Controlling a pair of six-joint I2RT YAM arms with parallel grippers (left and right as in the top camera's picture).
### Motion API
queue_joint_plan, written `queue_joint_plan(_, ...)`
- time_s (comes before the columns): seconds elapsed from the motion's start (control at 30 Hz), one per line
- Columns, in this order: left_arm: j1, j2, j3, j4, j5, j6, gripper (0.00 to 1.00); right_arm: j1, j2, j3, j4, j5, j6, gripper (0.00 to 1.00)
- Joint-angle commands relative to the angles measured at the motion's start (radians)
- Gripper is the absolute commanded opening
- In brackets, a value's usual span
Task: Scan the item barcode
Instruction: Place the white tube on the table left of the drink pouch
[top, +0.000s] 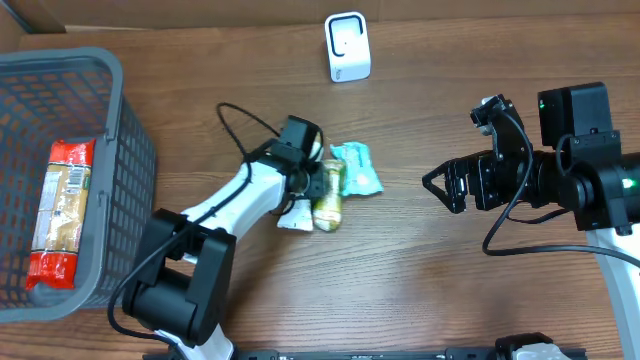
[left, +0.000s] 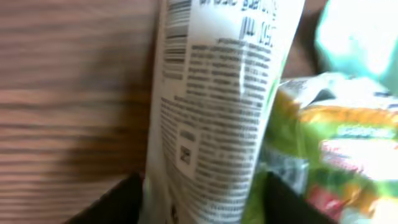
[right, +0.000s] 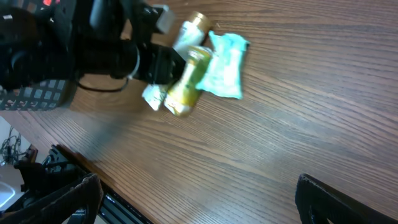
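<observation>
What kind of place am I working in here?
Probably a mock shop checkout: a white scanner stands on the wooden table, and a grey basket holds a snack pack.

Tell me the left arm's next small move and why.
Probably move the left gripper away from the white tube. Its fingers seem to stand apart on either side of the tube, which lies beside a green packet. The barcode shows near the tube's end, and the scanner stands well away.

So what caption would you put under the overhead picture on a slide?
Left tool astride a white tube in a small heap of packets, right tool open nearby, white scanner beyond.
</observation>
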Motion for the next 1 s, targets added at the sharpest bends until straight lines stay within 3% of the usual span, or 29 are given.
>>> queue_joint_plan(0.0,0.013,-0.012,0.092,-0.085,0.043,0.09,0.6,0.002,-0.007,0.007,0.003,0.0,-0.004,1.0)
queue_joint_plan(0.23,0.166,-0.021,0.537,-0.518,0.037,0.086,0.65,0.002,-0.007,0.007,0.003,0.0,-0.005,1.0)
queue_joint_plan(0.3,0.251,-0.021,0.816,-0.731,0.007,0.091,0.65,0.002,-0.007,0.007,0.003,0.0,-0.004,1.0)
queue_joint_plan(0.47,0.398,-0.021,1.192,-0.975,-0.037,0.105,0.7,0.002,-0.007,0.007,0.003,0.0,-0.005,1.0)
queue_joint_plan(0.57,0.534,-0.021,1.351,-1.131,-0.144,0.107,0.74,0.002,-0.007,0.007,0.003,0.0,-0.004,1.0)
queue_joint_plan(0.63,0.649,-0.021,1.358,-1.198,-0.198,0.095,0.73,0.002,-0.007,0.007,0.004,0.0,-0.004,1.0)
queue_joint_plan(0.77,0.876,-0.023,1.206,-1.183,-0.123,0.063,0.72,0.002,-0.007,0.007,0.003,0.0,-0.005,1.0)
queue_joint_plan(0.97,1.065,-0.023,0.85,-0.935,-0.076,0.107,0.7,0.002,-0.007,0.007,0.003,0.0,-0.004,1.0)
